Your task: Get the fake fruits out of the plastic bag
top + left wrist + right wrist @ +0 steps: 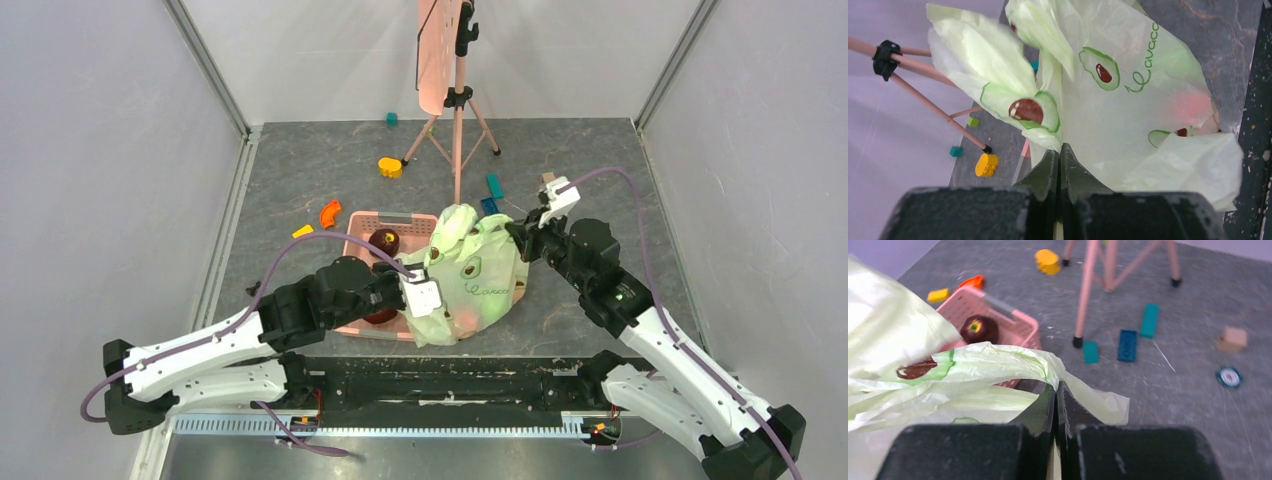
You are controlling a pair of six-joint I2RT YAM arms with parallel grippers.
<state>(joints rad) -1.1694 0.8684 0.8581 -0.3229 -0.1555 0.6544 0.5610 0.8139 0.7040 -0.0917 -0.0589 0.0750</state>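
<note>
The pale-green plastic bag [470, 275] with avocado prints stands bunched at the table's middle, partly over the pink basket [355, 222]. My left gripper [1060, 148] is shut on the bag's left edge [1048, 135]. My right gripper [1056, 385] is shut on the bag's right rim [998, 360]. A reddish fake fruit [1190, 105] shows faintly through the bag's film; the other fake fruits are hidden inside. In the top view the left gripper [412, 290] is at the bag's left side and the right gripper [516, 240] at its right.
A dark maroon fruit [384, 241] lies in the basket, also in the right wrist view [979, 328]. A pink tripod stand [455, 110] stands behind. Loose toy blocks lie around: yellow [390, 167], orange [329, 213], teal [494, 185], tan [1232, 338].
</note>
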